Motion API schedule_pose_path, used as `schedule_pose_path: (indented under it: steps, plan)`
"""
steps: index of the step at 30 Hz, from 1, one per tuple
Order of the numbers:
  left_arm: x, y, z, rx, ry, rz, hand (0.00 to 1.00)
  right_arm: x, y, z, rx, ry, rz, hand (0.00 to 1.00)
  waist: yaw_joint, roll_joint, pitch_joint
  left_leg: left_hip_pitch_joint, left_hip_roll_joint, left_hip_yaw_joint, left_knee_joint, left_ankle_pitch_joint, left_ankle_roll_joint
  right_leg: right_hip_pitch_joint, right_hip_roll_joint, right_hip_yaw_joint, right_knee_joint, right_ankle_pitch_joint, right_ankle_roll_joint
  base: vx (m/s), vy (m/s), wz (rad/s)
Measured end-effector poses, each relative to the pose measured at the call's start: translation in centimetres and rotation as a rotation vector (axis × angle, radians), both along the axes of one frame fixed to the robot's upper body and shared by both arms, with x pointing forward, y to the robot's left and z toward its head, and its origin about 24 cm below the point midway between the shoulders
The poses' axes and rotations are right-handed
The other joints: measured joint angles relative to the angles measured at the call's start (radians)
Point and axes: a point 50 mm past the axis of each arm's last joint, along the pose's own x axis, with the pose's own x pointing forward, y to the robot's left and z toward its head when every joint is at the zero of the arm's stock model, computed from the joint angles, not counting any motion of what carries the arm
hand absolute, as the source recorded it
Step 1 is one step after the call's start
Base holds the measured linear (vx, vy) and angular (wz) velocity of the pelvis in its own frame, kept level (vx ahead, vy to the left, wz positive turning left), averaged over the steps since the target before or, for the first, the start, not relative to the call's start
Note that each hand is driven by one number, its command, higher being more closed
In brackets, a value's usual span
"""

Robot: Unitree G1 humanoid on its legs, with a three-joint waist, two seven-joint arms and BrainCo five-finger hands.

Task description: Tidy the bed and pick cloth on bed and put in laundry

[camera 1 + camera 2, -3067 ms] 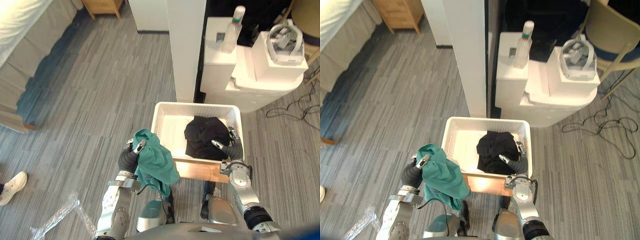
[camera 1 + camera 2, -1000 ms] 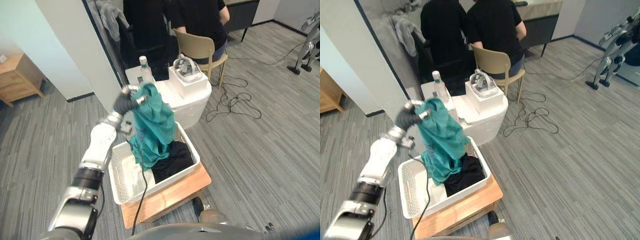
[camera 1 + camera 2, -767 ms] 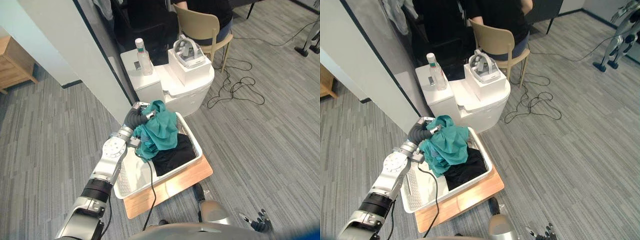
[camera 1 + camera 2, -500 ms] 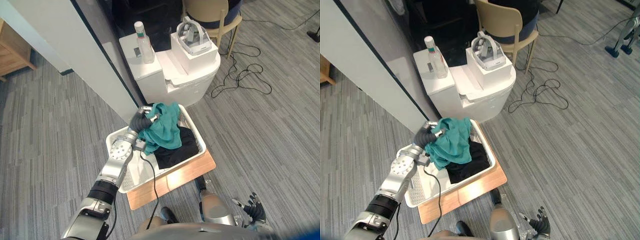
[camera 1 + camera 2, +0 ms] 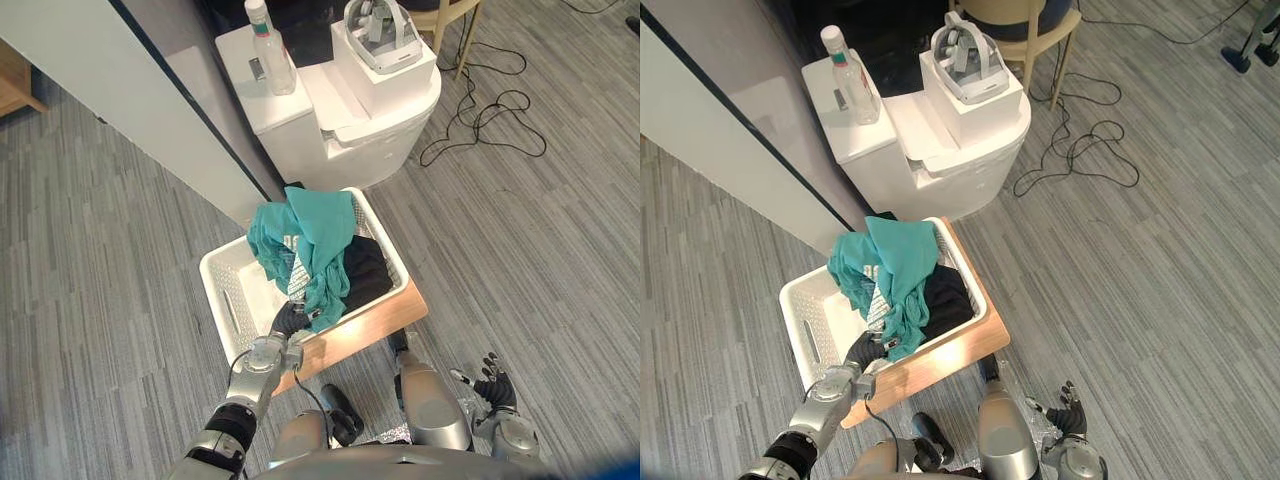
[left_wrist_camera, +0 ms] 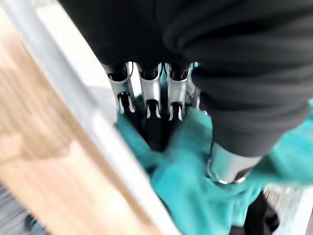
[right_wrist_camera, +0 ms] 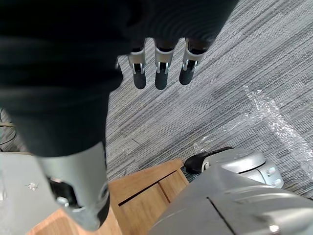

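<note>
The teal cloth (image 5: 308, 248) lies heaped and draped in the white laundry basket (image 5: 228, 300), partly over a black cloth (image 5: 368, 272). My left hand (image 5: 290, 320) is low at the basket's near rim, beside the cloth's hanging end. In the left wrist view its fingers (image 6: 149, 93) are relaxed, their tips against the teal cloth (image 6: 195, 196) just inside the basket rim (image 6: 93, 127). My right hand (image 5: 490, 388) hangs open at the lower right. Its straight fingers (image 7: 156, 61) hold nothing above the floor.
The basket stands on a low wooden platform (image 5: 375, 325). Behind it a white unit (image 5: 350, 110) carries a bottle (image 5: 264, 45) and a headset (image 5: 380, 22) on a box. A white wall (image 5: 120, 100) runs along the left. Cables (image 5: 485, 110) lie on the floor at right.
The camera has shifted. My left hand has come down from over the basket to its near rim and its fingers have uncurled. The teal cloth now rests in the basket.
</note>
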Motion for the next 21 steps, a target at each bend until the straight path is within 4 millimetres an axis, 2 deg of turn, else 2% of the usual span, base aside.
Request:
schedule_pose_path:
  steps: [3,7,12,15,17,21]
  plan:
    - [-0.1,0.5,0.3,-0.003,-0.038,0.057,0.0,-0.2,0.0,0.0,-0.002,0.003,0.0,0.0,0.0,0.0,0.0,0.018,0.0,-0.004,-0.001,-0.001,-0.001,0.024,-0.002,-0.006,-0.007,0.0,0.0,-0.04,-0.019,0.05]
    - [-0.5,1.6,1.0,-0.011,-0.098,0.126,0.0,-1.3,-0.2,-0.3,-0.011,0.026,-0.002,0.0,0.003,0.004,-0.008,0.03,0.005,-0.02,-0.004,-0.004,-0.004,0.063,-0.001,-0.024,-0.035,0.001,-0.001,-0.04,-0.033,0.14]
    - [-1.7,3.2,1.9,-0.08,-0.155,0.228,0.0,-5.2,-1.0,-1.1,-0.019,0.12,-0.055,0.0,0.025,0.029,-0.084,0.068,0.009,-0.056,-0.039,0.0,-0.009,0.127,0.005,-0.064,-0.077,0.004,-0.003,0.03,-0.027,0.19]
    - [-2.5,4.0,1.9,-0.13,-0.157,0.261,0.0,-6.0,-1.1,-1.3,-0.024,0.147,-0.056,0.0,0.037,0.028,-0.128,0.086,0.008,-0.061,-0.054,0.002,-0.011,0.141,0.006,-0.076,-0.078,-0.001,-0.004,0.04,0.001,0.12]
    - [-2.7,4.2,1.8,-0.161,-0.157,0.272,0.0,-5.9,-1.0,-1.3,-0.027,0.143,-0.042,0.0,0.054,0.026,-0.131,0.101,0.008,-0.062,-0.057,0.003,-0.011,0.155,0.007,-0.079,-0.078,-0.001,-0.004,0.01,0.002,0.06]
    - [-3.9,4.6,1.2,-0.232,-0.136,0.297,0.0,-6.0,-0.6,-1.4,-0.007,0.135,-0.025,0.0,0.08,0.006,-0.164,0.115,0.0,-0.087,-0.078,0.014,-0.01,0.172,0.001,-0.112,-0.079,-0.002,-0.004,-0.02,-0.009,0.17]
